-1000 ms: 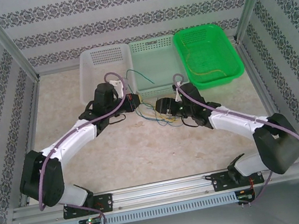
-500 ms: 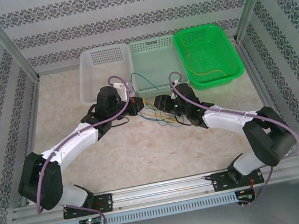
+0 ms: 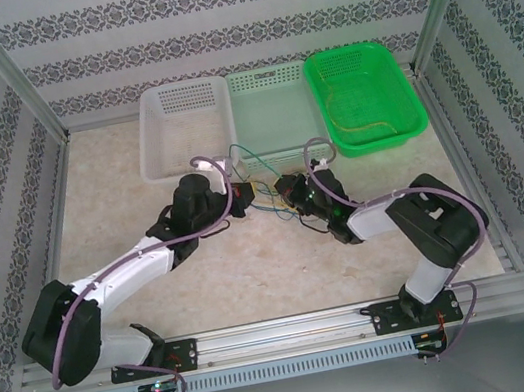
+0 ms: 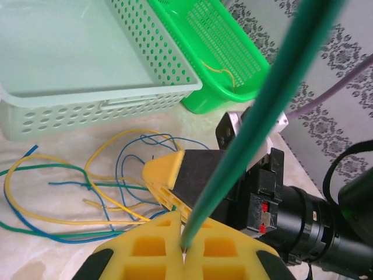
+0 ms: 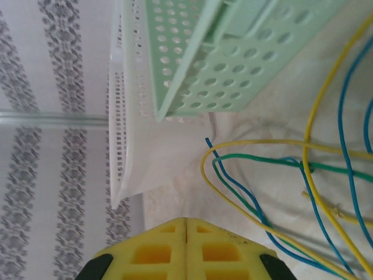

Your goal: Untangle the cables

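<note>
The cables point(image 3: 269, 207) lie as a loose tangle of yellow, blue and dark green strands on the table between my two grippers. My left gripper point(image 3: 244, 193) is shut on a dark green cable point(image 4: 256, 116). It is pinched at the fingertips point(image 4: 169, 239) of the left gripper point(image 4: 185, 248) and rises steeply up and right. My right gripper point(image 3: 287, 192) sits close to the right of it, almost tip to tip. In its own wrist view the right gripper point(image 5: 186, 224) is shut with no strand visible between the pads. Yellow, blue and green strands point(image 5: 262, 157) curve on the table just beyond it.
Three baskets line the back: a white basket point(image 3: 183, 123), a pale green basket point(image 3: 269, 103) and a bright green basket point(image 3: 361, 67) with a yellow cable point(image 4: 218, 69) inside. Patterned walls and metal posts enclose the table.
The right gripper's jaws have closed, and the right arm has folded in towards its base. The left gripper has moved a little nearer and rightward, still holding the green cable.
</note>
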Robot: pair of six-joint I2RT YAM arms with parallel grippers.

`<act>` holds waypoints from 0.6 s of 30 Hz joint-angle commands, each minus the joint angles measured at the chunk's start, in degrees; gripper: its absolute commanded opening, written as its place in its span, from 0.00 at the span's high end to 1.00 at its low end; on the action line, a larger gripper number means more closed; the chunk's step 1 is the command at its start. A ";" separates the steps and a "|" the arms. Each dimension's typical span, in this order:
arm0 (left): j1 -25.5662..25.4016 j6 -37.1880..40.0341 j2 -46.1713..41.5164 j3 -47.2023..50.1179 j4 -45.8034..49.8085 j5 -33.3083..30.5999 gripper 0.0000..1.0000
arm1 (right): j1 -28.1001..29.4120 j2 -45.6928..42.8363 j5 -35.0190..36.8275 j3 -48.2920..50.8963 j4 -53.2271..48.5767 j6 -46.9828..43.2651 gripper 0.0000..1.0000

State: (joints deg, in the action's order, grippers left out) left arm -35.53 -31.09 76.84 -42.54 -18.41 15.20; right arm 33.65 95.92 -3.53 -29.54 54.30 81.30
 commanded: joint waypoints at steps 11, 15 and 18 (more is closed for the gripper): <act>-4.11 5.50 -8.30 2.69 -7.27 -13.11 0.97 | 7.13 13.96 11.34 -1.84 25.04 24.36 0.90; -4.02 7.70 -9.75 0.28 0.27 -15.97 0.96 | 6.64 10.18 11.73 -1.72 22.86 17.69 0.58; -3.06 9.45 -10.54 -2.66 6.63 -17.98 0.93 | 6.33 6.58 12.00 -0.25 21.46 11.57 0.28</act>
State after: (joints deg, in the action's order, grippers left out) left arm -38.98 -24.93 68.10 -41.32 -16.82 0.69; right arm 40.53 106.21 5.91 -30.87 74.83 98.87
